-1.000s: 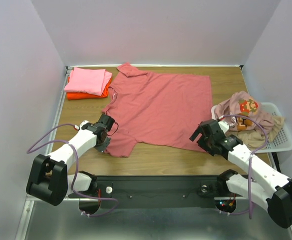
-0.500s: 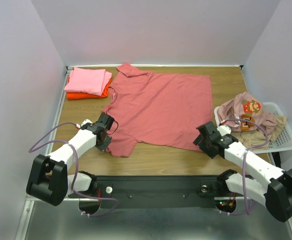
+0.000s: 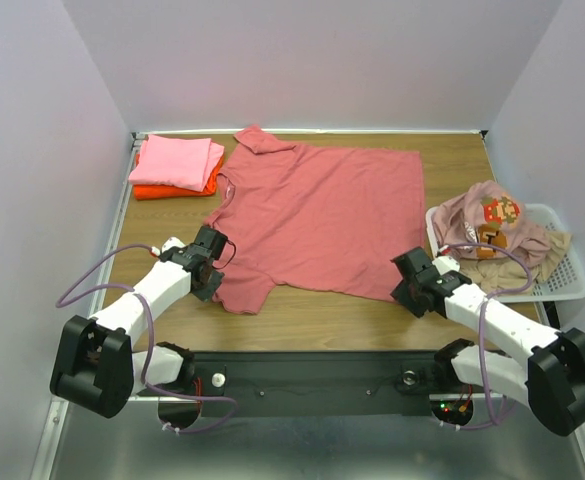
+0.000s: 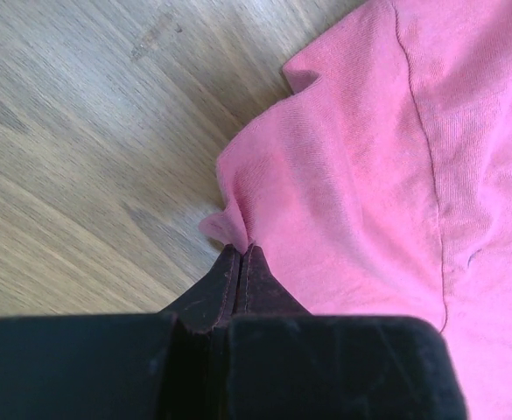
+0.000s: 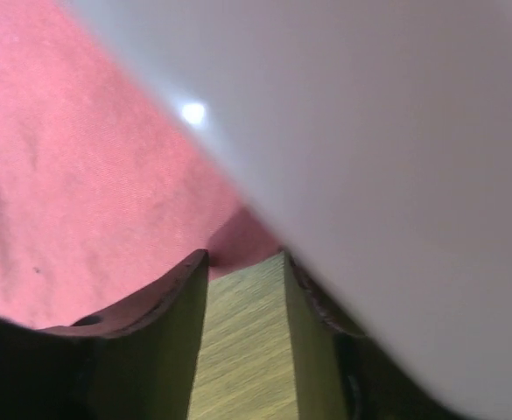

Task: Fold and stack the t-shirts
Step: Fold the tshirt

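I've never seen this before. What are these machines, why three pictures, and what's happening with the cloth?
Two robot arms are bolted to a wooden table, each ending in a two-finger gripper. The wide picture looks down from above; the two close-ups come from wrist cameras. A dusty rose-red t-shirt lies spread flat. The left gripper is pinched shut on its edge; the right gripper is closing at its near corner. A folded light pink shirt sits on a folded orange shirt; a white mesh basket holds a pale pink printed shirt.

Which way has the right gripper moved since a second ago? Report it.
Yes: the closing right two-finger gripper slid slightly toward the near edge of the wooden table, by the rose-red cloth t-shirt.
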`<state>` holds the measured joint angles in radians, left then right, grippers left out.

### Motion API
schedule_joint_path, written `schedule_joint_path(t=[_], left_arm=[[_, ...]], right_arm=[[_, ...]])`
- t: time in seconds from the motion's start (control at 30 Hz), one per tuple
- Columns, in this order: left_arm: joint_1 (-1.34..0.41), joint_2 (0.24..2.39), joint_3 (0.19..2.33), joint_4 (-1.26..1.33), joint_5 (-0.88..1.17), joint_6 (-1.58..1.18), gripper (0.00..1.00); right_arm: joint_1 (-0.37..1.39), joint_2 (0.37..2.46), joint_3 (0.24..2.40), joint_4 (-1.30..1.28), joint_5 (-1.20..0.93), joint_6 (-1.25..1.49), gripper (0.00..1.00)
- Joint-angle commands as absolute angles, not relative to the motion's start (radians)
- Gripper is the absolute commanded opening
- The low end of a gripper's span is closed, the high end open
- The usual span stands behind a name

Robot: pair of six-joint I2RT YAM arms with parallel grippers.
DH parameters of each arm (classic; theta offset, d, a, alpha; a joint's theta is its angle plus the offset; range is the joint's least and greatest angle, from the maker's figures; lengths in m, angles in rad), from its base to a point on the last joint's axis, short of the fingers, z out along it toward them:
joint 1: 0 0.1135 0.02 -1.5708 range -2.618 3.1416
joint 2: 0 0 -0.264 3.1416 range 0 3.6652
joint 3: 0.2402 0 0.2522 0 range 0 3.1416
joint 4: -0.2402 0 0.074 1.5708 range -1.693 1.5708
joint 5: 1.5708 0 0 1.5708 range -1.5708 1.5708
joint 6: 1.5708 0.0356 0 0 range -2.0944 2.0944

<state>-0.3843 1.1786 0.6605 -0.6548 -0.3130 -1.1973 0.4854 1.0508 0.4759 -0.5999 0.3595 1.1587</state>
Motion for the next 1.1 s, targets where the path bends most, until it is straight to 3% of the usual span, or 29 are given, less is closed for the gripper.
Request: schedule_joint_path(t=[0.0,0.27,0.6,1.07], left_arm=[[-0.382,1.157,0.676,-0.666,-0.327,-1.183,0.00],[-0.382,1.129,0.689,-0.673,-0.325,-1.178,0.00],[-0.382,1.129,0.761,-0.631,-0.302,-1.132,0.00],[-0.382,1.298,0.980,-0.555,-0.265,-1.055,0.00]], right_arm=[[0.482,1.095,0.446,-0.554,0.348,1.175,0.38],[0.482,1.065,0.479,-0.518,0.316,1.074,0.00],[0.482,1.031,0.571,-0.526,0.391,0.999,0.00],[0.482,1.130,0.765,-0.526,0.541,0.920,0.00]])
